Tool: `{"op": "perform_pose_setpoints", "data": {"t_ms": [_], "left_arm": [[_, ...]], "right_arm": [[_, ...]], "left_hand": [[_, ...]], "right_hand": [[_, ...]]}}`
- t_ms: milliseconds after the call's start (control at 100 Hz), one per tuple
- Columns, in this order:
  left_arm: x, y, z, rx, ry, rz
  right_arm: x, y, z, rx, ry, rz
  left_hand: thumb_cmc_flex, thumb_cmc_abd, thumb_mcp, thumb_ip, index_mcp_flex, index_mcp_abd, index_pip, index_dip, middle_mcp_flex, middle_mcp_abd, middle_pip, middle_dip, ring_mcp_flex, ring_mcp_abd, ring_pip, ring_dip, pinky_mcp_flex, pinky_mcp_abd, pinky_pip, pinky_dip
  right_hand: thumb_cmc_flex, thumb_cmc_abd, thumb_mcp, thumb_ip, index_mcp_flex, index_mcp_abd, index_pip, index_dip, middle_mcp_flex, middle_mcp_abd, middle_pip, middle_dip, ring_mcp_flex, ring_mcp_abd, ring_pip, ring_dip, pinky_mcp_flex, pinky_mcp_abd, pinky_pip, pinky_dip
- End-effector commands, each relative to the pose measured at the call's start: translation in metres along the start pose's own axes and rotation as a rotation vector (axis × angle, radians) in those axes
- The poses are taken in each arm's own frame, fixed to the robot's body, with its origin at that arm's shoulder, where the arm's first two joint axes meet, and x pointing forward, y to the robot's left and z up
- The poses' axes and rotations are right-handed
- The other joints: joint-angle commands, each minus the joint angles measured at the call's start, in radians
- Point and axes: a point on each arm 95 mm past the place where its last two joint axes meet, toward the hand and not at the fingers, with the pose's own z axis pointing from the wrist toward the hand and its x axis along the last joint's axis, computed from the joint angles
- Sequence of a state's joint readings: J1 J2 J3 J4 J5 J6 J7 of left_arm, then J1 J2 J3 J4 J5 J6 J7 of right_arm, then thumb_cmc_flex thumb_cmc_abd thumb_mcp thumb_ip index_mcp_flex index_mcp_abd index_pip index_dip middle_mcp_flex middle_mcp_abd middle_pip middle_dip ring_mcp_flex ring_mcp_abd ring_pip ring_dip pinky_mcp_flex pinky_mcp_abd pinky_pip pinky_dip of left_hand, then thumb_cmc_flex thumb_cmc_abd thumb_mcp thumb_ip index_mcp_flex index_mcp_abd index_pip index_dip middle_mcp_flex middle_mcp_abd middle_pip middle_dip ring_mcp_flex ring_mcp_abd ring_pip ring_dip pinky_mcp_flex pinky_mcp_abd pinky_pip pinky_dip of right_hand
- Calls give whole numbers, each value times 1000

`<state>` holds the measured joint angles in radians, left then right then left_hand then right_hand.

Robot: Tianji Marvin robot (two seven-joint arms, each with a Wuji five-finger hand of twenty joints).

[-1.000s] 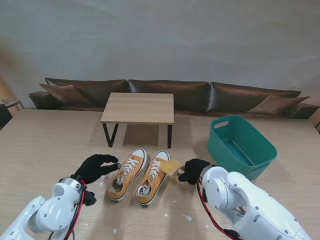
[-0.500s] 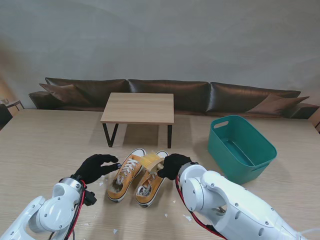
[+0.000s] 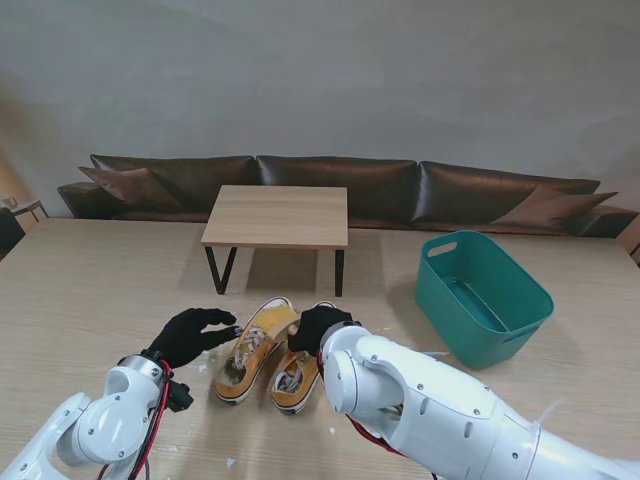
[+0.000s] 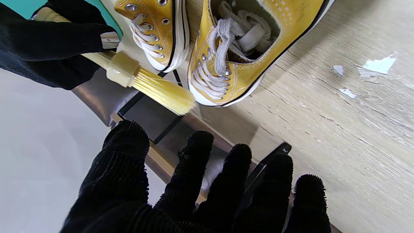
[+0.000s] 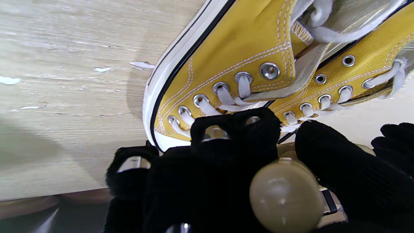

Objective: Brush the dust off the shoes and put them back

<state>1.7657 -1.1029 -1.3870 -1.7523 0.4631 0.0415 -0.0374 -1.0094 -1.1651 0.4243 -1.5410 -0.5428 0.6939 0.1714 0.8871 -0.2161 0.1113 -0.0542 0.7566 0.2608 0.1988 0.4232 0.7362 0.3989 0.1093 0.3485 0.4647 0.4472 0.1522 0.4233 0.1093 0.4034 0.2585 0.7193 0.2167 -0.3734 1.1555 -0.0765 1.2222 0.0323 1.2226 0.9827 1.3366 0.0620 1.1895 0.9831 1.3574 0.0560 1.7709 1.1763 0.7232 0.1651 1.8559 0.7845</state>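
Two yellow canvas sneakers with white laces lie side by side, toes pointing away from me: the left shoe [image 3: 245,355] [image 4: 255,45] and the right shoe [image 3: 293,378] [image 4: 155,29]. My right hand [image 3: 318,325] [image 5: 226,161], in a black glove, is shut on a pale brush [image 3: 289,324] [image 4: 152,84]. Its yellow bristles sit over the toe end of the left shoe. The brush's round handle end [image 5: 286,194] shows in the right wrist view. My left hand [image 3: 192,335] [image 4: 207,187] hovers open just left of the left shoe, touching nothing.
White scraps [image 3: 375,435] [image 4: 375,66] lie on the wooden tabletop around the shoes. A small wooden side table [image 3: 277,215] stands beyond the shoes. A teal plastic basin [image 3: 480,290] sits at the right. A dark sofa [image 3: 350,185] lines the back.
My right hand has swept the brush leftward, from beside the right shoe's toe across to the left shoe's toe. The left hand and both shoes have stayed put.
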Motion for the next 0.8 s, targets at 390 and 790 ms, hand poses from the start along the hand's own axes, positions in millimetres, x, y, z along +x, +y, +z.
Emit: {"op": "perform_pose_setpoints", "data": {"t_ms": [390,790], "left_arm": [[2,3,0,-17,-6,-12],[2,2,0,-21,-5,-14]], "right_arm": [[26,-1,11,82,-10,-81],[4,13,12,129,-51,-142]], "left_hand": [[2,12,3,32,5,10,-5,0,-15,6,-4,3,-36,-3,-22,-2,-17,0,-27,22],[2,16,4,32,8,12,-4,0,-13,8,-4,3,-35,-2,-22,-2,-16,0,-27,23]], "right_hand": [[36,69,61,11,120,133,1,0,110,51,137,26,-42,-157,57,-9,474,-23,232,-18],[36,76,53,13,118,125,-4,2,109,45,133,26,-42,-168,54,-11,474,-30,229,-20]]}}
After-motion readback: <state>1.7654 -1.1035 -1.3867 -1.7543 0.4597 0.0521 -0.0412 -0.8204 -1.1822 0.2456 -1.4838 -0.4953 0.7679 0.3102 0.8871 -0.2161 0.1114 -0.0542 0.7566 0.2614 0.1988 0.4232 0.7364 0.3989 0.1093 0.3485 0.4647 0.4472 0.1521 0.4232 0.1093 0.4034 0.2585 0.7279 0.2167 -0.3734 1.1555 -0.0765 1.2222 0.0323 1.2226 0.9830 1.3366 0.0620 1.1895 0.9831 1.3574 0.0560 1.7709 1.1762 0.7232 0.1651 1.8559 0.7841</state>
